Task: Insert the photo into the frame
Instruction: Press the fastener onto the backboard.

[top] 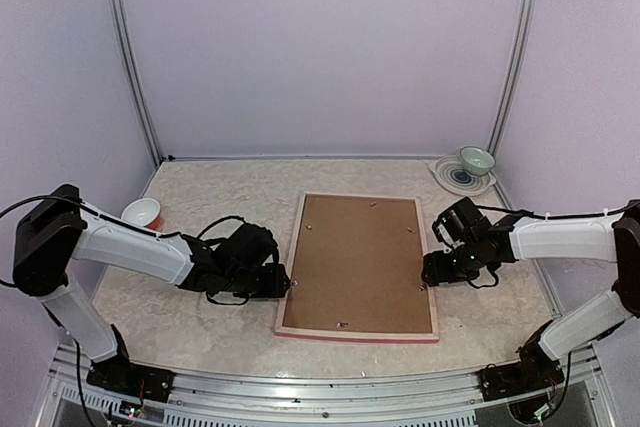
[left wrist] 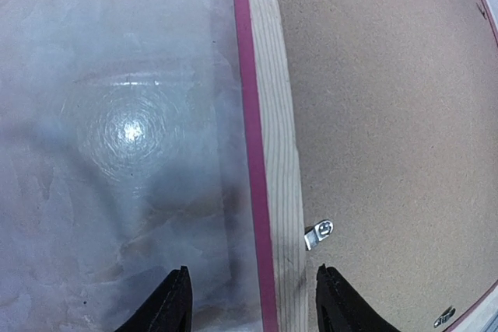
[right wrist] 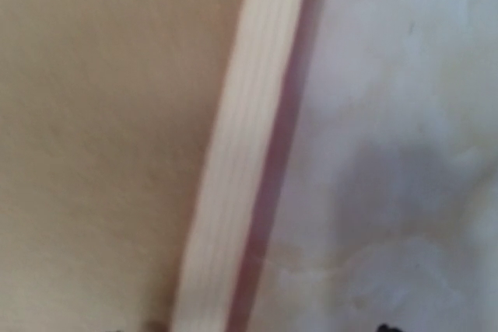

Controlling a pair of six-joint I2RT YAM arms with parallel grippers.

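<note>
As the frame point(top: 357, 330) lies face down mid-picture on the bench point(top: 220, 197), backing board point(top: 355, 262) fitted, my left fingers point(left wrist: 173, 305) and right fingers point(top: 430, 269) stand released astride its side rails, probably for the clips point(left wrist: 319, 232); I cannot see the photo.

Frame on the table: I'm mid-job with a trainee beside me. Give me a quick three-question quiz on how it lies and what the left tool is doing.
1. True or false: the frame lies with its pink front facing up.
2. What shows in the frame's opening? A) a mirror B) the brown backing board C) a white mat
3. Fill in: the left tool sits at the frame's left rail with its jaws ____, one on each side of the rail.

Key: 1 false, the pale wood back faces up. 2 B. 3 open.
</note>
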